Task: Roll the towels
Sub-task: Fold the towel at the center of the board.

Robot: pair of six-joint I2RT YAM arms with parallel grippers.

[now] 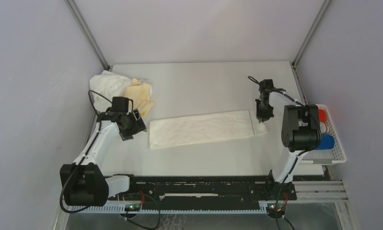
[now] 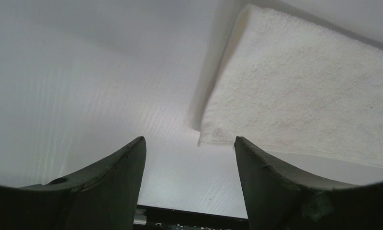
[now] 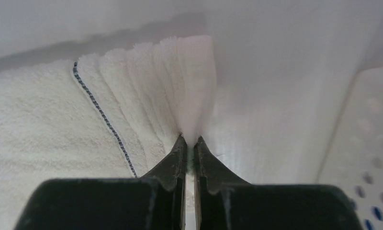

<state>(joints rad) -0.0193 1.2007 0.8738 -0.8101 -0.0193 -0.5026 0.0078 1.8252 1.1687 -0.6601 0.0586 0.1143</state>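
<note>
A cream towel [image 1: 201, 128] lies folded into a long flat strip across the middle of the table. My right gripper [image 1: 263, 116] is at its right end and is shut on that end's edge; the right wrist view shows the pinched cloth [image 3: 180, 91] fanning up from the closed fingertips [image 3: 179, 146]. My left gripper [image 1: 138, 125] is open and empty just left of the strip's left end. In the left wrist view the towel's corner [image 2: 295, 91] lies just ahead of the gap between the fingers [image 2: 118, 167].
A loose heap of a white towel [image 1: 108, 84] and a pale yellow-orange towel [image 1: 140, 96] lies at the back left. A white slatted basket [image 1: 334, 143] at the right edge holds red, white and blue objects [image 1: 326, 141].
</note>
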